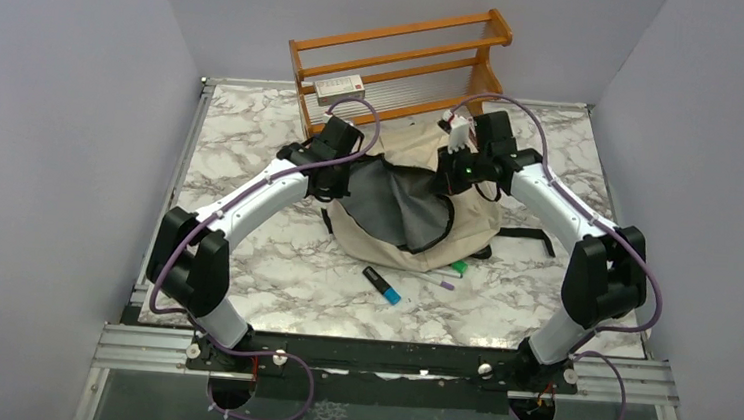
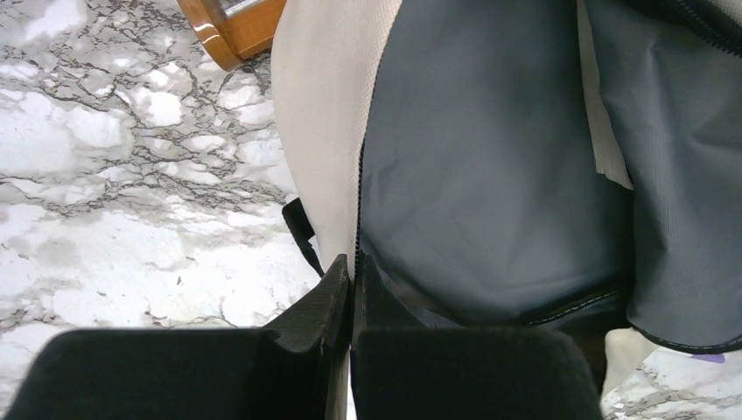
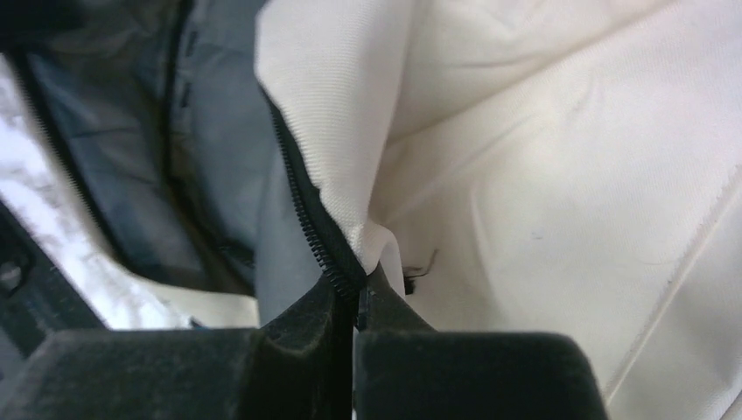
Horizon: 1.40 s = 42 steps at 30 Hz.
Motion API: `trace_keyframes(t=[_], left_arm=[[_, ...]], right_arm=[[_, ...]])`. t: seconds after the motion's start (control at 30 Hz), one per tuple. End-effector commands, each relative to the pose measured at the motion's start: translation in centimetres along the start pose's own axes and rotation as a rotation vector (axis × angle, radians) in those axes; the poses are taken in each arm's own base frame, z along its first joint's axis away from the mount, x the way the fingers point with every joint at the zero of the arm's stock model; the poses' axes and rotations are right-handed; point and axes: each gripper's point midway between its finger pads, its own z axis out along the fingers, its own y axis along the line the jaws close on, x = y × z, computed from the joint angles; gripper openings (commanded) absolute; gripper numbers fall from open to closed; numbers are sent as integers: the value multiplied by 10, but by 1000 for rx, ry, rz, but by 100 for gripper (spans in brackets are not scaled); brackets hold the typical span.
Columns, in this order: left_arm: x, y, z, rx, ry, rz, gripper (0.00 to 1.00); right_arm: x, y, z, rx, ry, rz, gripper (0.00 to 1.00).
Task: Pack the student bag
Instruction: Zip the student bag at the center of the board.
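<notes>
The beige student bag [image 1: 467, 228] lies at the table's middle back, its mouth open and the grey lining [image 1: 398, 207] showing. My left gripper [image 1: 336, 172] is shut on the bag's left zipper edge [image 2: 354, 219], between beige cloth and grey lining. My right gripper [image 1: 457, 162] is shut on the right zipper edge [image 3: 324, 254], where black zipper teeth meet cream fabric [image 3: 525, 175]. Both hold the opening apart. A black and blue marker [image 1: 381, 284], a green-capped pen [image 1: 457, 268] and a purple pen [image 1: 442, 282] lie on the marble in front of the bag.
A wooden rack [image 1: 400, 62] stands at the back with a flat white box [image 1: 339, 88] on its shelf; its corner shows in the left wrist view [image 2: 232, 26]. A black strap [image 1: 531, 239] trails right of the bag. Grey walls close in three sides.
</notes>
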Motion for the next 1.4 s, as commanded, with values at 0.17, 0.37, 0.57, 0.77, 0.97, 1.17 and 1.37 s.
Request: trace_keyframes(t=[0.17, 0.37, 0.57, 0.77, 0.97, 1.17, 1.37], left_arm=[[-9, -2, -18, 46, -54, 17, 0], [-6, 0, -20, 47, -57, 25, 0], [-4, -5, -23, 78, -50, 32, 0], [2, -4, -26, 93, -43, 68, 0], [6, -4, -26, 102, -33, 67, 0], [9, -5, -25, 107, -22, 69, 0], [8, -5, -22, 99, -19, 53, 0]], right_arm=[[-32, 74, -28, -238, 24, 2, 1], [-38, 121, -13, -377, 44, 55, 1], [-35, 138, 26, -369, 86, 49, 5], [-54, 143, 56, -369, 25, 35, 7], [-72, 131, 79, -314, -26, 39, 8], [-88, 124, 92, -283, -73, 39, 8], [-67, 128, 95, -330, -39, 39, 6]])
